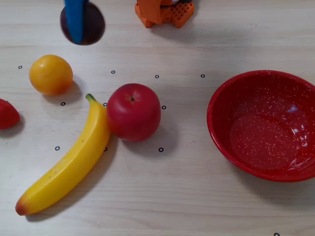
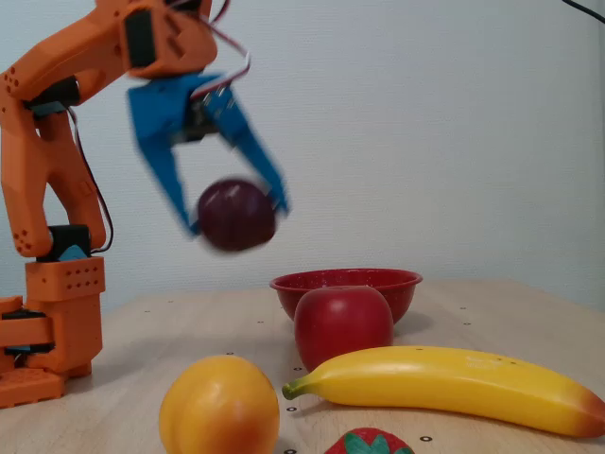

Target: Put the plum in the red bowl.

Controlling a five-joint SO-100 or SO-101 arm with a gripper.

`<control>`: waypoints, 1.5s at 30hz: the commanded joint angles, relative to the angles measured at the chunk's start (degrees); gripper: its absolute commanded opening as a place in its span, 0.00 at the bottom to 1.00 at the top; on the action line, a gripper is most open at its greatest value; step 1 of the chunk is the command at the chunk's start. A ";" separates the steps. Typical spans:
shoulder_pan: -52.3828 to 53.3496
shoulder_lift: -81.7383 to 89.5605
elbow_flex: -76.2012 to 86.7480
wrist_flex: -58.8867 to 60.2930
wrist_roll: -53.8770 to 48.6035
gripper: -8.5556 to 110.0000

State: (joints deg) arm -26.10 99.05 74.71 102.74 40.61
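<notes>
The dark maroon plum (image 2: 234,215) hangs in the air between my blue fingers, high above the table. My gripper (image 2: 236,216) is shut on it. In the top-down fixed view the plum (image 1: 91,25) shows at the upper left, partly covered by a blue finger (image 1: 75,19). The red speckled bowl (image 1: 231,105) sits empty at the right of that view; in the side fixed view the bowl (image 2: 346,281) stands behind the apple, below and right of the plum.
A red apple (image 1: 133,111), a yellow banana (image 1: 69,164), an orange fruit (image 1: 50,74) and a strawberry (image 1: 7,114) lie on the wooden table left of the bowl. My orange arm base (image 2: 47,331) stands at the left of the side view.
</notes>
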 commanded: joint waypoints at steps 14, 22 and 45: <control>49.04 -1.05 -24.96 5.89 -30.94 0.07; 55.72 -19.34 -26.81 0.79 -34.63 0.11; 55.90 -34.19 -33.93 -11.16 -36.30 0.42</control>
State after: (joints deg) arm 28.48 59.68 45.53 93.60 5.98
